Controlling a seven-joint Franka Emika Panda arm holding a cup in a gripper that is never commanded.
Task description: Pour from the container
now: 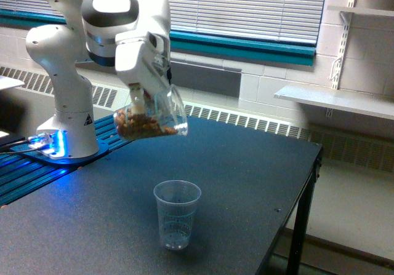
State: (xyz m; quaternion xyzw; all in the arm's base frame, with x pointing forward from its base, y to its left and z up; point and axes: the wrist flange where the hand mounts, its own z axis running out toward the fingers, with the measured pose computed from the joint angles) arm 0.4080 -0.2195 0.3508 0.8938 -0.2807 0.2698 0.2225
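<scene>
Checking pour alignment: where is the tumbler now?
The tumbler hangs tilted in the pincer, above the table and up-left of the small cup in the exterior view.

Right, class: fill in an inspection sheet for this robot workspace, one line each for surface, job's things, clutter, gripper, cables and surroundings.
Surface: dark table, bare apart from one cup.
Job's things: container held in the air, tilted, mouth toward the exterior view's right, brown pieces inside; small clear cup upright on the table below, apparently empty.
Clutter: nothing seen.
Gripper: gripper clamped on the container.
Cables: a few dark leads by the lit blue arm base.
Surroundings: window blinds, wall heater grille, white shelf at the exterior view's right.
</scene>
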